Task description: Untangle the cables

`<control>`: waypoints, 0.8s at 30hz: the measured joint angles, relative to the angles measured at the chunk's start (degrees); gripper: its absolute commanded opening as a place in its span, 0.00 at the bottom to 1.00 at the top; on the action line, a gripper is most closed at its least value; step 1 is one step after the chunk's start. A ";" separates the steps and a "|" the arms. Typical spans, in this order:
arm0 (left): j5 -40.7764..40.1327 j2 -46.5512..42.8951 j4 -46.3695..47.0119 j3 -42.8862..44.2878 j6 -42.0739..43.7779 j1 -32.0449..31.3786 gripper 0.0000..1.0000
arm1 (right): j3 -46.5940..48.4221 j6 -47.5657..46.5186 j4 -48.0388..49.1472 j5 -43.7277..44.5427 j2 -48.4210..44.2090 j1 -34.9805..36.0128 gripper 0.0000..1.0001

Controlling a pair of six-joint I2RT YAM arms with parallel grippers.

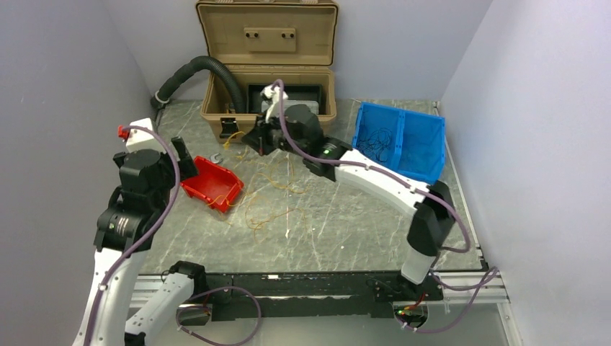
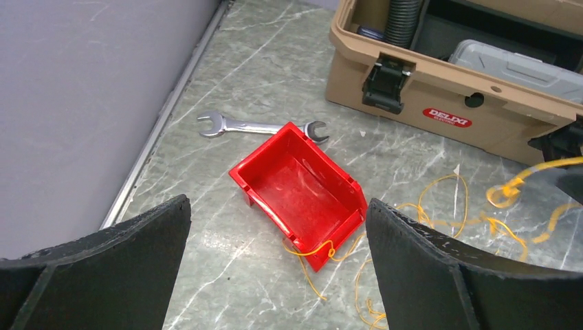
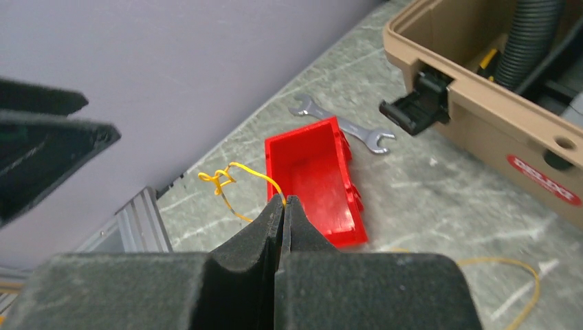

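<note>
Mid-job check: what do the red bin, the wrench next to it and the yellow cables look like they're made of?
The red bin looks like glossy moulded plastic: uniform colour, soft highlights on its floor. The wrench looks like bare polished steel: silver with bright reflections. The yellow cables seem thin plastic-coated wire, limp and curling loosely; their core is not visible.

I see bare table (image 1: 360,231) just beyond both bases. Farther left, a red bin (image 2: 260,148), wrench (image 2: 254,126) and tan case (image 2: 447,89) crowd together, with yellow cables (image 2: 510,185) strewn between.
</note>
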 measured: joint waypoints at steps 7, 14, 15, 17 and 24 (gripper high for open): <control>-1.18 -7.30 2.01 -5.03 -0.28 0.00 0.99 | 10.03 -0.15 2.93 1.55 10.58 2.34 0.00; -0.42 -10.54 3.28 -7.80 -1.09 0.00 0.99 | 20.81 -5.40 7.96 4.35 21.75 3.26 0.00; -0.09 -10.73 3.26 -7.89 -1.07 0.00 0.99 | 21.97 -6.29 9.09 4.66 23.26 3.28 0.00; 0.50 -11.13 3.28 -7.89 -0.92 0.00 0.99 | 23.32 -7.93 11.45 5.25 25.64 3.28 0.00; 0.39 -12.85 3.02 -7.89 0.17 0.00 0.99 | 24.68 -12.15 18.58 5.31 30.99 3.28 0.00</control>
